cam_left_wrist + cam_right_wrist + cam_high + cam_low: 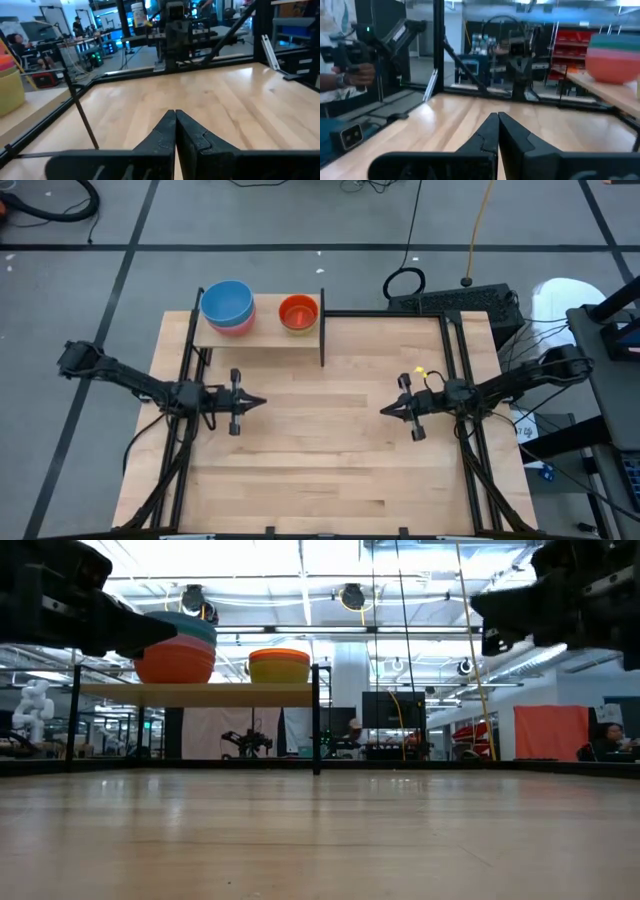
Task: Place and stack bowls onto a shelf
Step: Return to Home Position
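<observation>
The shelf (262, 332) stands at the table's far left on thin black posts. On it sit two stacks of bowls: a left stack (228, 307) with a blue bowl on top and pink below it, and a right stack (298, 312) with red on top over orange and yellow. The low view shows the left stack (176, 648) and the right stack (279, 665) resting on the board. My left gripper (262, 402) hovers shut and empty at the table's left middle. My right gripper (383, 411) hovers shut and empty at the right middle.
A black frame rail (385, 314) runs along the table's far edge right of the shelf. Bare wood tabletop (320, 450) lies between and in front of the grippers. A person's hand (357, 75) shows beyond the table in the right wrist view.
</observation>
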